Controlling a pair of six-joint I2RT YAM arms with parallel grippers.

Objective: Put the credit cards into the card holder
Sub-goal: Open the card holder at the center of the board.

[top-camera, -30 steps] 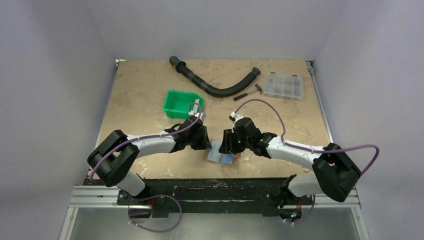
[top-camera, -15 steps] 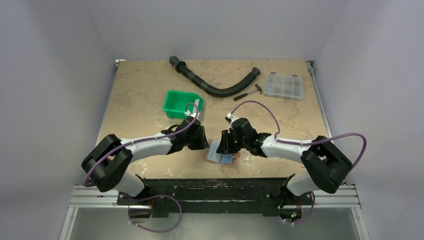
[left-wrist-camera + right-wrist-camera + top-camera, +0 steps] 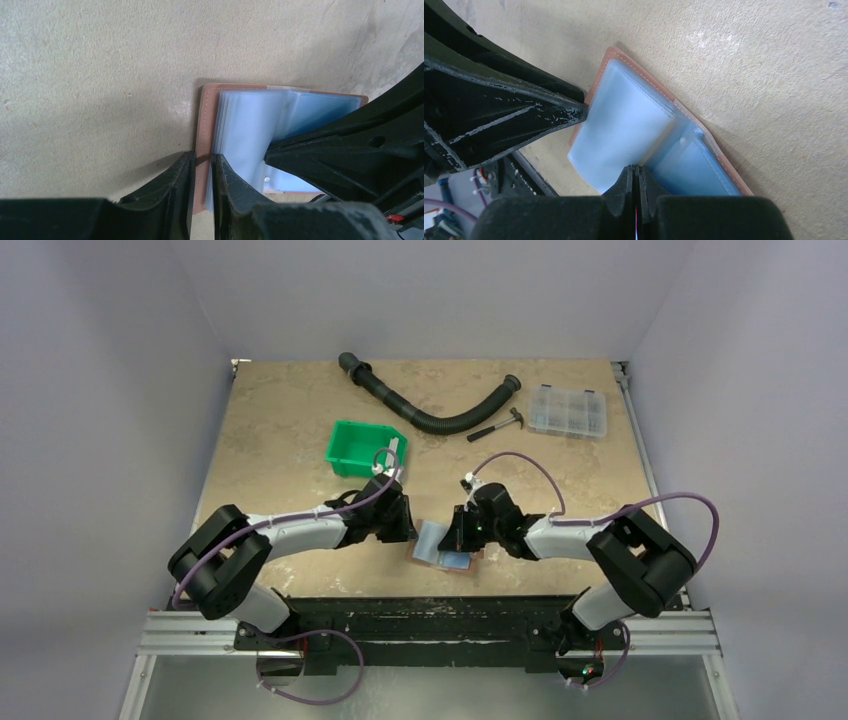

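Closely, left fingers [image 3: 202, 161] pinching card holder [image 3: 205, 112] edge

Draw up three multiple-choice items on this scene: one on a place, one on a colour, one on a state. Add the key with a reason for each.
1. Relative to the reddish-brown leather card holder, the green plastic bin stands:
A. farther from the arm bases and to the left
B. nearer the arm bases
C. directly on top of it

2. The card holder's inner plastic sleeves look:
A. yellow
B. pale blue
C. black

3. The card holder is:
A. folded shut
B. held up off the table
C. lying open on the tan table

Key:
1 A: the top view shows the bin beyond the left gripper, while the holder lies near the table's front edge.
2 B: both wrist views show bluish translucent pages.
3 C: its cover lies spread flat on the table, with the left gripper's jaws straddling one cover edge.
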